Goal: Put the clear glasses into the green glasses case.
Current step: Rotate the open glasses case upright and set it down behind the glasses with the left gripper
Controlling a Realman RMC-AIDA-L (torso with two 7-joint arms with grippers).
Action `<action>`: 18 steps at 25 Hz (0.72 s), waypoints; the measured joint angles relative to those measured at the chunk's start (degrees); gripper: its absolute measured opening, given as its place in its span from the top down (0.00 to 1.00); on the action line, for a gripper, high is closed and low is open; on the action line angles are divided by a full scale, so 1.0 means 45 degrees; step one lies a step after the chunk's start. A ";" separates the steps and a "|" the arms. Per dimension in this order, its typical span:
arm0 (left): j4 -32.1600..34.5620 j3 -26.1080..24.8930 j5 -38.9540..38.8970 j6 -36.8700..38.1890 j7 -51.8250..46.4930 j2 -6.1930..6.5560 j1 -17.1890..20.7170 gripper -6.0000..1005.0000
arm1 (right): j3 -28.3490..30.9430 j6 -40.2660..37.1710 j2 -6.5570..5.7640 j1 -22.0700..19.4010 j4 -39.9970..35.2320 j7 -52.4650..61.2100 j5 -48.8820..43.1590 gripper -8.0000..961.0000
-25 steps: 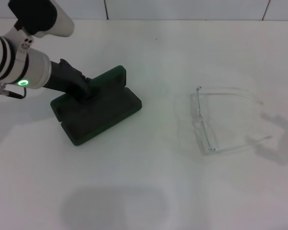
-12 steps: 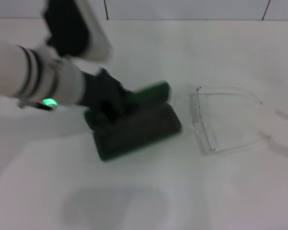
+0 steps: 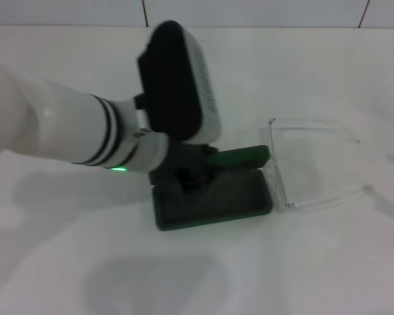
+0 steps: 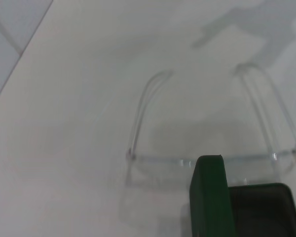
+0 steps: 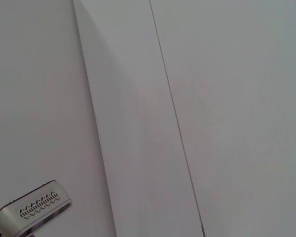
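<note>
Left end effector (image 3: 187,176): low over the open case, at the hinge side of its tray; its fingers are hidden under the wrist housing and dark against the case, so I cannot tell whether they pinch the case or only rest on it.
Green glasses case (image 3: 213,200): directly under and just forward of the left end effector, open on the counter (image 3: 315,262), lid (image 3: 240,156) standing up on edge, dark tray facing up. In the left wrist view the lid (image 4: 209,197) rises right in front of the camera.
Clear glasses (image 3: 302,167): just beyond the case's far end from the end effector, the lens front touching or nearly touching it, arms unfolded and pointing away.
Handling, as a judgement: the glasses look light, stiff and slick, and hard to see. The lens front or nose bridge seems the safest hold; the thin arms would flex. The case looks rigid and slides easily.
Right end effector: out of sight, its camera facing a blank wall.
</note>
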 joint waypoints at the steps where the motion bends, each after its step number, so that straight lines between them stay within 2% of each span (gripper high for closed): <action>1: -0.0016 0.0359 0.0016 -0.0392 0.0058 0.0000 -0.0036 0.79 | 0.0002 0.0000 -0.0006 0.0004 0.0045 -0.0038 0.0000 0.09; 5: -0.0465 0.1214 0.0185 -0.1398 0.0207 -0.0005 -0.0638 0.78 | 0.0007 0.0005 -0.0016 0.0026 0.0085 -0.0123 0.0000 0.09; 12: -0.1873 0.1702 0.0157 -0.2272 0.0344 -0.0010 -0.1966 0.78 | 0.0029 0.0114 -0.0029 0.0078 0.0371 -0.0522 0.0000 0.09; 18: -0.1919 0.1753 0.0080 -0.2447 0.0728 -0.0024 -0.2163 0.78 | 0.0026 0.0444 -0.0046 0.0038 0.0676 -0.0834 0.0001 0.09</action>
